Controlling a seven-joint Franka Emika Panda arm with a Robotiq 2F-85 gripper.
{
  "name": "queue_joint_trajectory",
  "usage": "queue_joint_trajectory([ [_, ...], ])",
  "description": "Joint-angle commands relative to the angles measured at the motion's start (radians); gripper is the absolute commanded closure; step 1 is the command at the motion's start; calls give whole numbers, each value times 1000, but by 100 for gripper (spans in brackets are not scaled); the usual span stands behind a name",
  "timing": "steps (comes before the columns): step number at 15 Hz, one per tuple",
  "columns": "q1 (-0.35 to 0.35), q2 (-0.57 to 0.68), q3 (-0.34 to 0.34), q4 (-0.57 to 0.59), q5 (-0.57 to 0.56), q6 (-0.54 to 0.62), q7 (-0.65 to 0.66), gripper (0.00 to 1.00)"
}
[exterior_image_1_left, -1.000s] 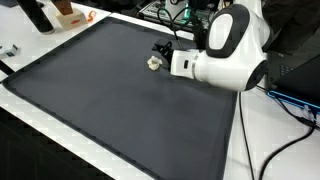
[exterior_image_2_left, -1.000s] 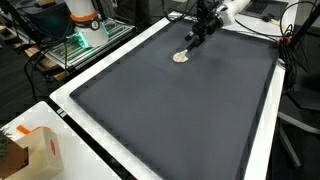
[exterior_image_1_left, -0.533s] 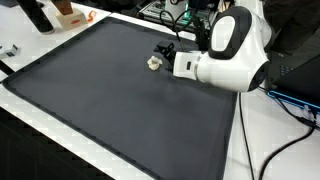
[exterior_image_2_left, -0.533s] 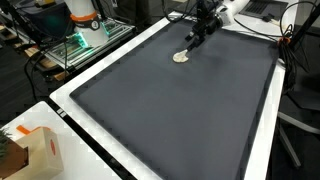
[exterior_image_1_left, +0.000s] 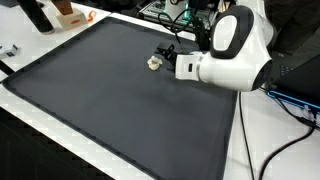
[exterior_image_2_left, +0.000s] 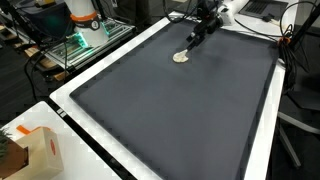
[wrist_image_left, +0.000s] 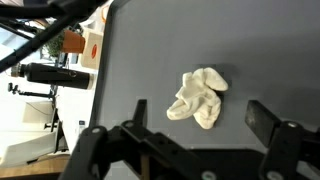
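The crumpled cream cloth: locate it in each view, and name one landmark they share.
Exterior view: cloth upper centre, by the white arm.
Exterior view: cloth near the top, right of centre.
Wrist view: cloth centre-right, by the pincer.
Shared landmark: the dark mat beneath.

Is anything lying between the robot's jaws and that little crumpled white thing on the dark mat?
Nothing visible. In the wrist view the crumpled white thing lies alone on the dark mat, just beyond the open jaws, with only bare mat between. In both exterior views nothing else lies near it.
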Motion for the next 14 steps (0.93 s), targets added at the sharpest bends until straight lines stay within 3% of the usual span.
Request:
queue_joint_trajectory([
  [1,-22,-51,20,-65,7,49,-49,0],
  [8,-74,-189,50,-192,33,214,-149,0],
  [14,-182,-388,98,-388,145,426,-235,0],
])
